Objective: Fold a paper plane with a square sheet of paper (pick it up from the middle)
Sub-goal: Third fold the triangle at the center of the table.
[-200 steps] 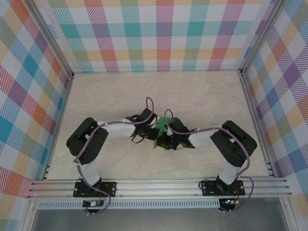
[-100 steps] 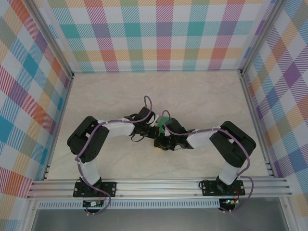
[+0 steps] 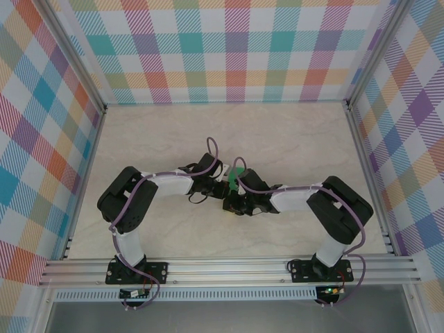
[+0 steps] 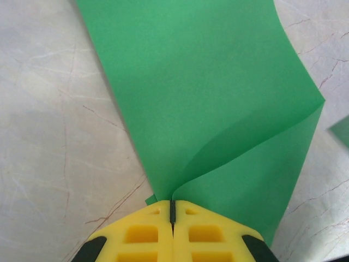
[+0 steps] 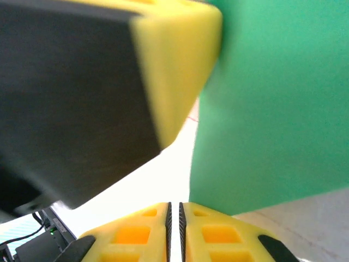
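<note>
**Both wrists closed in over the green sheet, mid-fold**

Less of the square sheet of paper [image 3: 236, 177] showed from above than a second earlier, because both wrists had crowded in over it near the middle of the tabletop [image 3: 291, 139]. From the left wrist, the bright green sheet was bent over on itself in a soft curl that had not been creased. Whether its far part rested on the marbled surface could not be told. The left claw [image 4: 172, 210] was pressed together on the sheet's near edge, right where the curl began. The right claw [image 5: 174, 210] sat just beside the sheet, its yellow fingers almost together with a thin slit between them. No paper could be made out in that slit.

By my reading, an early fold was in hand and no dart shape existed yet. The next move likely called for lining the bent flap up with the layer beneath. The curl would then need flattening into a sharp crease while the left pinch kept the thin paper from sliding.
</note>
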Controlling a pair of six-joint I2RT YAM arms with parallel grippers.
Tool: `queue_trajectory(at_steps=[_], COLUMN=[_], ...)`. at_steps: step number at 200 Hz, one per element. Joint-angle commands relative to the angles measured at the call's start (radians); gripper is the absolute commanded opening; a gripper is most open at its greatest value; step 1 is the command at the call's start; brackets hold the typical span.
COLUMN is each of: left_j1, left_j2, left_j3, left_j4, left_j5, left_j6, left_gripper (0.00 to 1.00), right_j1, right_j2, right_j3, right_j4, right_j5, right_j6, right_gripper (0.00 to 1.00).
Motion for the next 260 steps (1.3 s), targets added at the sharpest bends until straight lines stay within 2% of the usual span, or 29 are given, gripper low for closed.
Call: queue_trajectory(at_steps=[1,78,130,157,204,230,260], left_j1=[0.012,0.012,0.012,0.013,0.012,0.012,0.012], left_j2=[0.088,0.082,0.08,0.077,0.073,0.07,0.065], left_j3=[-0.054,-0.044,-0.042,-0.038,-0.031,-0.029,-0.031], left_j4=[-0.085,-0.098,-0.108,-0.115,-0.123,-0.131,-0.136], left_j5=[-0.067,-0.072,-0.078,-0.08,-0.082,-0.088,-0.092], left_j6=[-0.002,0.0,0.002,0.002,0.0,0.001,0.002], left_gripper=[0.0,0.0,0.0,0.0,0.0,0.0,0.0], right_j1=[0.006,0.006,0.005,-0.033,-0.098,-0.101,-0.105], right_j2=[-0.037,0.134,0.02,-0.028,0.072,0.118,0.095], right_j3=[0.021,0.043,0.072,0.064,0.061,0.048,0.041], right_j4=[-0.037,0.041,-0.101,-0.129,0.004,-0.003,-0.031], right_j5=[0.033,0.017,0.067,0.075,-0.073,-0.048,-0.028], right_j6=[-0.018,0.018,-0.029,-0.055,-0.056,-0.036,-0.045], right_gripper=[0.15,0.13,0.14,0.15,0.15,0.14,0.15])
